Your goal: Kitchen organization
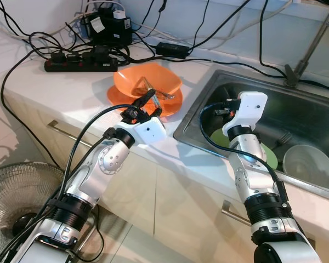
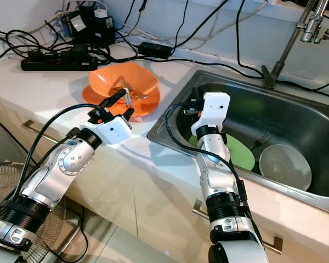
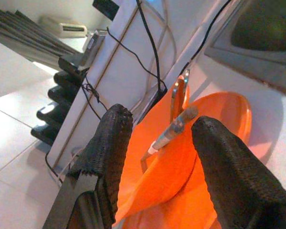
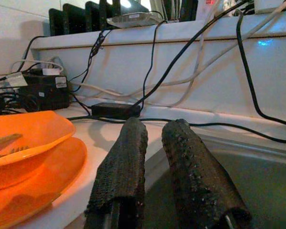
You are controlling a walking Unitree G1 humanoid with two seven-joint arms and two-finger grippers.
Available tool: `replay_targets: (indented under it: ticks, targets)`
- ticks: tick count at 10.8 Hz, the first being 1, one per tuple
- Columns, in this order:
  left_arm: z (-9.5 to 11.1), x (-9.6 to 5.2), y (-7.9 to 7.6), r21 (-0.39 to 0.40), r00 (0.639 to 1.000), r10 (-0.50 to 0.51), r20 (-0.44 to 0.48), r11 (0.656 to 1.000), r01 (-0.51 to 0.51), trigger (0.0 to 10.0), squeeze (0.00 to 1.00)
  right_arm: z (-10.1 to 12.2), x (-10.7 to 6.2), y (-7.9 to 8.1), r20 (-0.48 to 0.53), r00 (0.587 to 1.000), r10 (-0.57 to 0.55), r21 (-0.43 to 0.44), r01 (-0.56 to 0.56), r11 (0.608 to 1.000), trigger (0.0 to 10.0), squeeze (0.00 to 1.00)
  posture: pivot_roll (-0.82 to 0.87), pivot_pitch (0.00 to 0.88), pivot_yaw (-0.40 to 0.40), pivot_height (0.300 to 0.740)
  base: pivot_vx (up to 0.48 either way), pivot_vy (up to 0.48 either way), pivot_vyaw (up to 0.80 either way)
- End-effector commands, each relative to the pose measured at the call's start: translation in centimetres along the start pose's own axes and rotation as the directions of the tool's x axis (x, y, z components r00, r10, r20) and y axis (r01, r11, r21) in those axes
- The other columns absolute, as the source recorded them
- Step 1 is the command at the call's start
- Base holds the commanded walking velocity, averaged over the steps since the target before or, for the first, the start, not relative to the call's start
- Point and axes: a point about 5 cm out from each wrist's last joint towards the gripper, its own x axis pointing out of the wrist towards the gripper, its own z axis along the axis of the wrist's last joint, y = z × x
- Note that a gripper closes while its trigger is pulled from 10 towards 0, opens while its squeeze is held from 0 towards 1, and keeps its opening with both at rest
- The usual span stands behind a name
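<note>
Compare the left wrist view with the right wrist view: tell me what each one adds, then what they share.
The left wrist view alone gives a close look at the cutlery lying in the orange bowl, seen between the left gripper and its open fingers.

The right wrist view alone gives the right gripper with its fingers nearly together, held over the edge of the sink, and a black power adapter on the counter.

Both share the orange bowl stacked on an orange plate, the white counter, and black cables running along the back ledge.
</note>
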Motion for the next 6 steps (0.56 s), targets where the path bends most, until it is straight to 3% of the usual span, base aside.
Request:
replay_targets:
  ticks: [1,6]
  targets:
    - [0.23,0.34,0.21,0.0,1.0,0.011,0.004,1.0,-0.011,0.0,0.0,0.45,0.29,-0.07,0.018,1.0,-0.004,0.012,0.004,1.0,10.0,0.0,0.23,0.009,-0.031,0.74,0.0,0.0,0.0]
    - [0.21,0.46,0.3,0.01,1.0,0.01,0.001,1.0,-0.01,0.0,0.0,0.44,0.24,-0.12,0.018,1.0,-0.012,0.013,0.012,1.0,10.0,0.0,0.23,0.01,-0.025,0.74,0.0,0.0,0.0]
